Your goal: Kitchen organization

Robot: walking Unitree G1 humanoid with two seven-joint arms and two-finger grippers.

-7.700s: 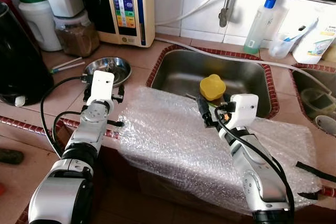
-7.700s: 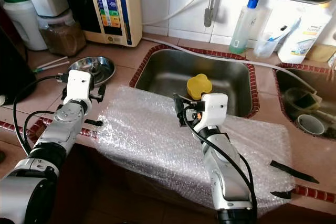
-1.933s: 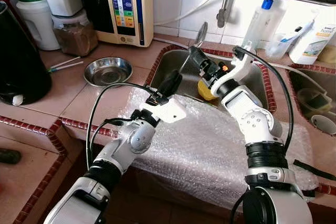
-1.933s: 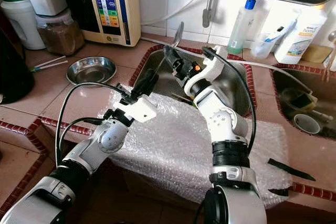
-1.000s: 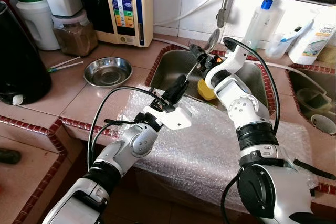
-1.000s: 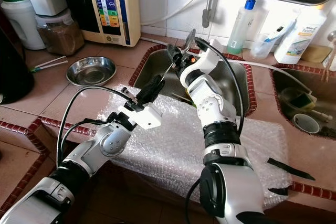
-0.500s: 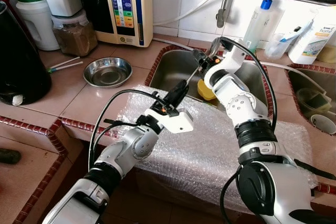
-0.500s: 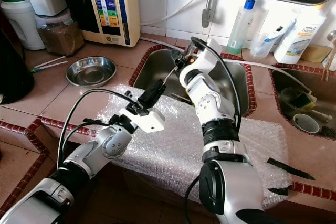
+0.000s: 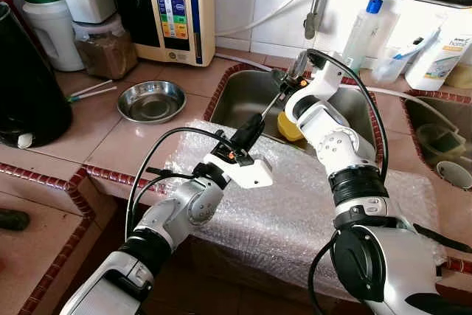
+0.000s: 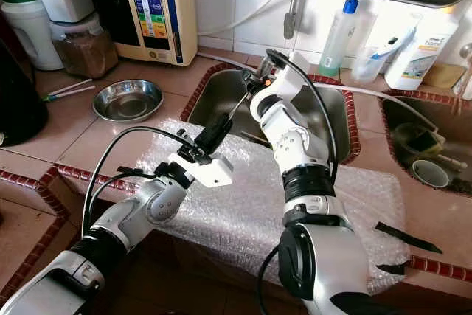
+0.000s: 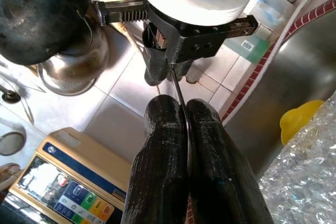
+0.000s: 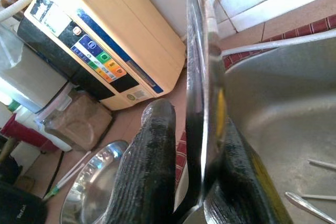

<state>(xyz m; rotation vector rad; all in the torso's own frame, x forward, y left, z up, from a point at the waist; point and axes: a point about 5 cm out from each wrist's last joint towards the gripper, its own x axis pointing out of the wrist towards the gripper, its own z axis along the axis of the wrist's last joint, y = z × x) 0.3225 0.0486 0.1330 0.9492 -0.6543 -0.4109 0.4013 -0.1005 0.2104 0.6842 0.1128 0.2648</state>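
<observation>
Terracotta-tiled kitchen counter (image 9: 96, 127) surrounds a steel sink (image 9: 236, 105), with bubble wrap (image 9: 295, 197) draped over its front edge. Both silver arms reach forward above the wrap and meet over the sink's near rim. The left gripper (image 9: 247, 129), forearm angled upward, has its two black fingers pinched together on the thin handle of a metal spoon (image 9: 271, 103). The right gripper (image 9: 284, 79), its arm bent sharply at the wrist, clamps the same spoon near its bowl. A yellow object (image 9: 284, 127) sits in the sink behind them.

The right arm (image 9: 335, 145) hides most of the yellow object (image 9: 286, 125) in the sink (image 9: 243, 101).
</observation>
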